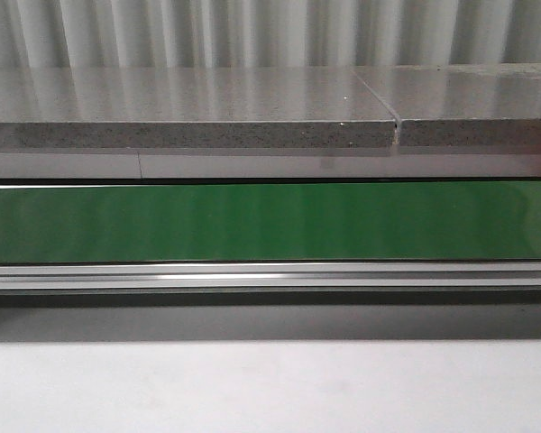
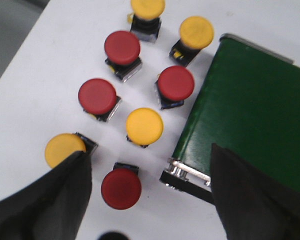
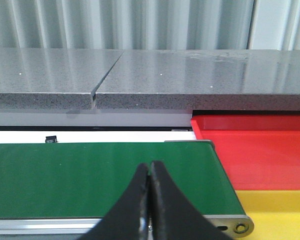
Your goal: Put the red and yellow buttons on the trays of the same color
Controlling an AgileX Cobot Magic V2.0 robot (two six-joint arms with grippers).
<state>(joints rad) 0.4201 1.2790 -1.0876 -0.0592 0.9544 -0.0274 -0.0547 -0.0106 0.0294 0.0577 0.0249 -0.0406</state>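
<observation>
Ahead in the front view, only the long green conveyor belt [image 1: 270,221] shows; no arm or button appears.

Left wrist view: the left gripper [image 2: 150,190] hangs spread above 8 round plastic buttons. To pick cleanly, it should centre on the nearest red mushroom-cap button [image 2: 121,188], at about 7 o'clock from the pincer's midpoint, avoiding the neighbouring yellow mushroom-cap button [image 2: 144,126].

Right wrist view: the right gripper [image 3: 150,172] is pressed together, empty, with the flat red plastic tray [image 3: 255,150] at 2 o'clock and the flat yellow plastic tray [image 3: 275,210] at 4 o'clock.

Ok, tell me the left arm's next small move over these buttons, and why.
Probably lower the left gripper onto the red button nearest it. Its fingers are spread wide and hold nothing, and that button sits between them on the white table, apart from its neighbours. The green conveyor belt lies bare alongside, and the right gripper waits shut near the red tray.
</observation>
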